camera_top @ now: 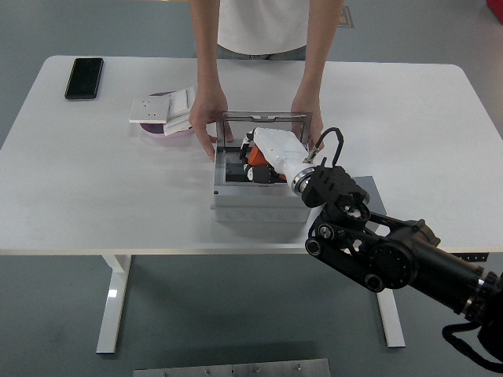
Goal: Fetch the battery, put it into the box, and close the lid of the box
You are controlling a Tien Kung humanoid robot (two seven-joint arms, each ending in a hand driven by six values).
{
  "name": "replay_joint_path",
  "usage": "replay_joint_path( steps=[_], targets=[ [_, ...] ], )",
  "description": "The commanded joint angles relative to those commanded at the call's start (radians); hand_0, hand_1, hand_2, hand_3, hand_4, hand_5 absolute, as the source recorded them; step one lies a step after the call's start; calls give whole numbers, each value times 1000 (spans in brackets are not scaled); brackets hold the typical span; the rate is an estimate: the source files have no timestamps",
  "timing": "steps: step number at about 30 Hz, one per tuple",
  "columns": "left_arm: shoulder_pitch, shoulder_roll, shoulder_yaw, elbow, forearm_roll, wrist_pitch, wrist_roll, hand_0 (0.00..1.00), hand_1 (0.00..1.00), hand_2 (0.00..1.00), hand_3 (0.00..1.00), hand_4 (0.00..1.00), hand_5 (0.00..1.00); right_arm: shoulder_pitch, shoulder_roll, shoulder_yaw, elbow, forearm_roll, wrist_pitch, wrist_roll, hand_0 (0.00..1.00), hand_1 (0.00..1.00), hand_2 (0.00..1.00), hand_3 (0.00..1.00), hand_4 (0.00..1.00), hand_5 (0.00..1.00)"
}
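A grey box (255, 206) stands open at the table's middle, its clear lid (267, 119) upright at the back. My right hand (266, 151), white at the end of the black arm, reaches down into the box. Its fingers are curled around an orange battery (255, 156), which shows just under them above the box's dark inside. The fingertips are hidden by the hand itself. A person at the far side steadies the box, with one hand (206, 126) on its left side and the other hand (306, 118) on its right.
A black phone (83, 77) lies at the far left of the table (94, 196). A purple dish (167, 129) with white flat parts on it sits left of the box. My black forearm (369, 251) crosses the table's near edge on the right.
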Motion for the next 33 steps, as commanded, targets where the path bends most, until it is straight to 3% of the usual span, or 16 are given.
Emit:
replay_joint_path(
  steps=[20, 21, 26, 27, 32, 33],
  targets=[
    [-2, 1, -2, 0, 3, 0, 1, 613, 739, 602, 549, 391, 2, 5, 3, -19, -13, 7, -10, 19, 229, 251, 297, 339, 401, 75],
    [-2, 1, -2, 0, 3, 0, 1, 613, 739, 602, 549, 391, 2, 4, 4, -20, -14, 7, -10, 20, 246, 263, 341, 369, 460, 61],
    [-3, 0, -3, 0, 5, 0, 2, 613, 739, 602, 549, 391, 2, 4, 3, -21, -17, 6, -9, 24, 246, 263, 341, 369, 460, 61],
    [-3, 0, -3, 0, 5, -1, 2, 613, 739, 602, 550, 392, 2, 4, 3, -20, -17, 6, -8, 24, 327, 322, 409, 462, 568, 2],
    [-4, -1, -5, 0, 8, 0, 3, 613, 739, 602, 550, 392, 2, 5, 2, -16, -19, 7, -4, 29, 327, 322, 409, 462, 568, 2],
    [-4, -1, -5, 0, 8, -1, 3, 613, 739, 602, 549, 391, 2, 5, 1, -15, -19, 7, -3, 30, 410, 445, 522, 550, 601, 2]
  ],
)
